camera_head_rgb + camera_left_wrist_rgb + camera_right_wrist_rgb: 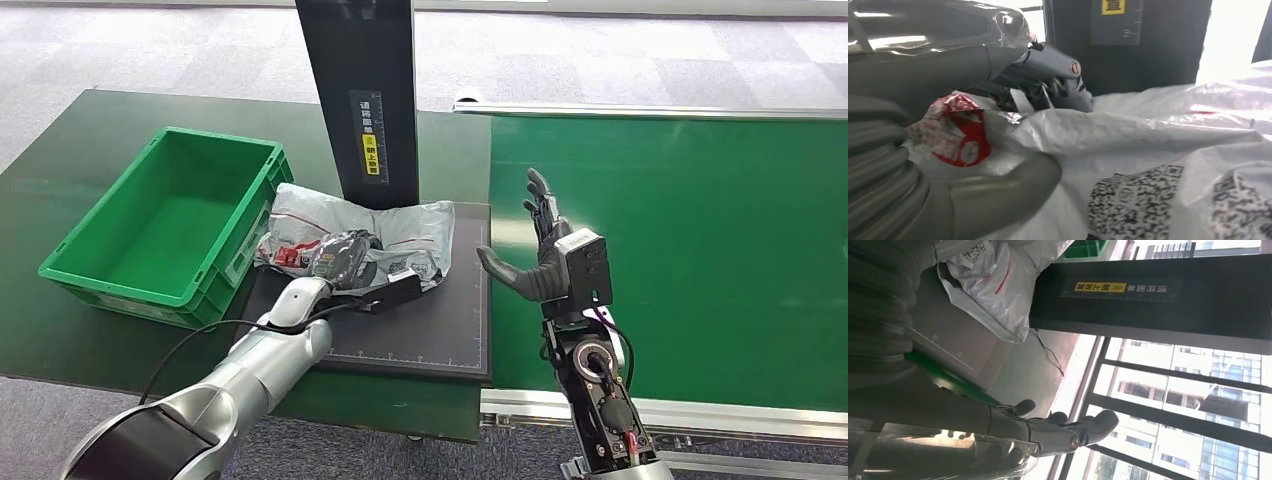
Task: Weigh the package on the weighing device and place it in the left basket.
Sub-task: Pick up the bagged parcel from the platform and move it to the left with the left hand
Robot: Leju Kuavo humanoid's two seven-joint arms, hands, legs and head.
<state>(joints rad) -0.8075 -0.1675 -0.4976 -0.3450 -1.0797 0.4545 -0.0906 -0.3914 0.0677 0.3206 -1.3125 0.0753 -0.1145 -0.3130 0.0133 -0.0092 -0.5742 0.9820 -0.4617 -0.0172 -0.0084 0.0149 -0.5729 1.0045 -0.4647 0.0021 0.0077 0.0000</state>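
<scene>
On the table's left side you see the green basket [165, 228], standing just beside the dark scale plate [420, 320]. Your left hand [345, 262] grips the crumpled grey package [400, 225], fingers [1048, 62] closed over its top and thumb beneath; the package lies on the plate against the black post [360, 90]. Your right hand [545, 250] hovers upright over the green belt [700, 250], fingers spread wide, holding nothing.

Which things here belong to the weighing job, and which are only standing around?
For the job:
- package, gripped by left hand
- weighing device
- green basket

Not used now:
- green conveyor belt
- right hand, holding nothing
</scene>
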